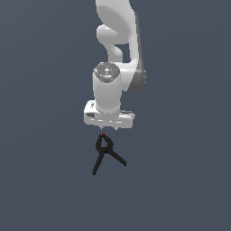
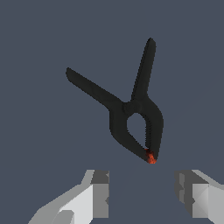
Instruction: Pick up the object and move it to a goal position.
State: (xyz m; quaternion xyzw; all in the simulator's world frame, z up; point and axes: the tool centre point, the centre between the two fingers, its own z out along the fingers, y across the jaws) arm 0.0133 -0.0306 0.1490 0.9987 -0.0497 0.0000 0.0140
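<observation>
Clamp (image 2: 133, 116) lies flat, red tip (image 2: 150, 157) toward gripper (image 2: 142, 192); fingers (image 2: 99, 192) spread wide w/ nothing between, prob. set to straddle it.

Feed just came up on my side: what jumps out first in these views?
A black spring clamp with a tiny red tip lies on the plain grey floor, legs splayed. The white arm hangs right above it, and the wrist view shows its tool open, the clamp not between its fingers.

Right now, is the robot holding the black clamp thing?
No. The gripper is open and holds nothing; the black clamp lies apart from its fingers.
</observation>
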